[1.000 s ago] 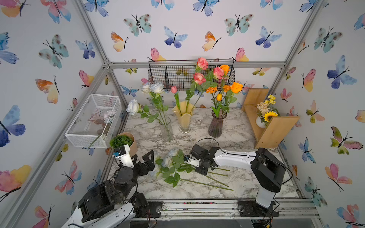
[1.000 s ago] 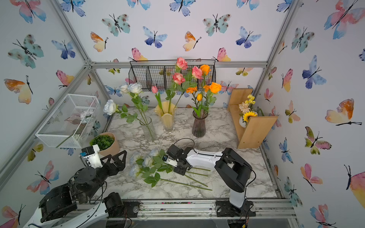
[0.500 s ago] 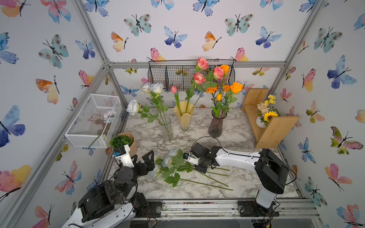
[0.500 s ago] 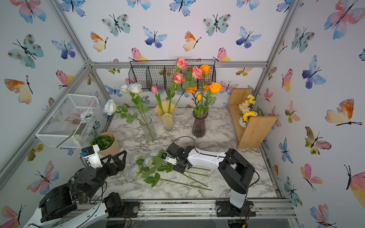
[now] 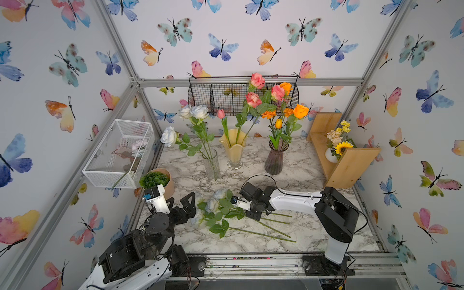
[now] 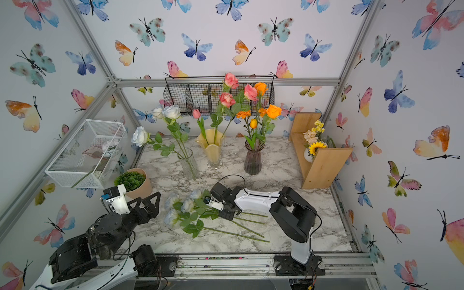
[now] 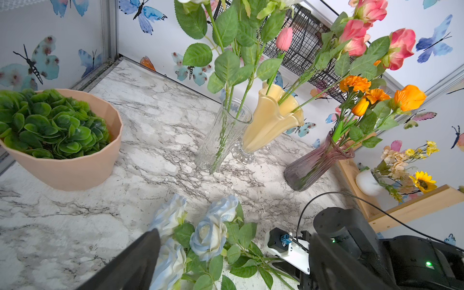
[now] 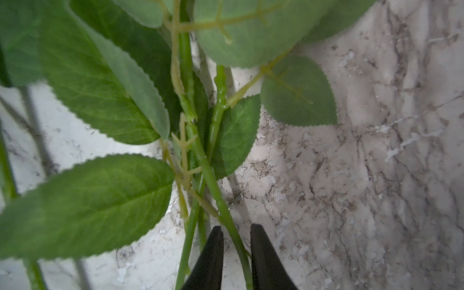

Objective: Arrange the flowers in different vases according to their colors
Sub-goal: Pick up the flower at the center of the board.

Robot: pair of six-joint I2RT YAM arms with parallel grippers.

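A bunch of loose pale-blue-and-white roses (image 5: 212, 205) lies flat on the white-and-grey marble counter (image 5: 301, 175), at about 7 o'clock from its centre. Their blooms point towards 9 o'clock and their long green stems trail towards 4 o'clock.

The right gripper (image 8: 236, 229), on a white arm based at 4 o'clock, sits low over the leafy middle of that bunch. In the right wrist view its black fingers (image 8: 211, 256) stand a little apart with one green stem (image 8: 213, 185) running between them. I cannot tell whether they pinch it. The left gripper (image 5: 181, 204) hangs at 8 o'clock, just beside the blooms, its fingers spread wide and holding nothing.

Three vases stand upright in a row towards 12 o'clock:
- **11 o'clock:** a clear ribbed glass cylinder vase (image 5: 212, 164) holds three white roses (image 5: 199, 111), one leaning out towards 9 o'clock.
- **12 o'clock:** a yellow vase with a wavy flared rim (image 5: 234, 153) holds pink-coral roses (image 5: 257, 80) and a pink tulip bud (image 5: 221, 113).
- **1 o'clock:** a ribbed smoky-purple glass vase (image 5: 275, 160) holds orange roses, marigolds and a tulip (image 5: 300, 111).

A tan pot of green succulent (image 5: 172, 187) stands at 9 o'clock. A wooden shelf (image 5: 351, 163) at 2 o'clock carries a small round white vase (image 5: 329, 156) with a sunflower bunch.
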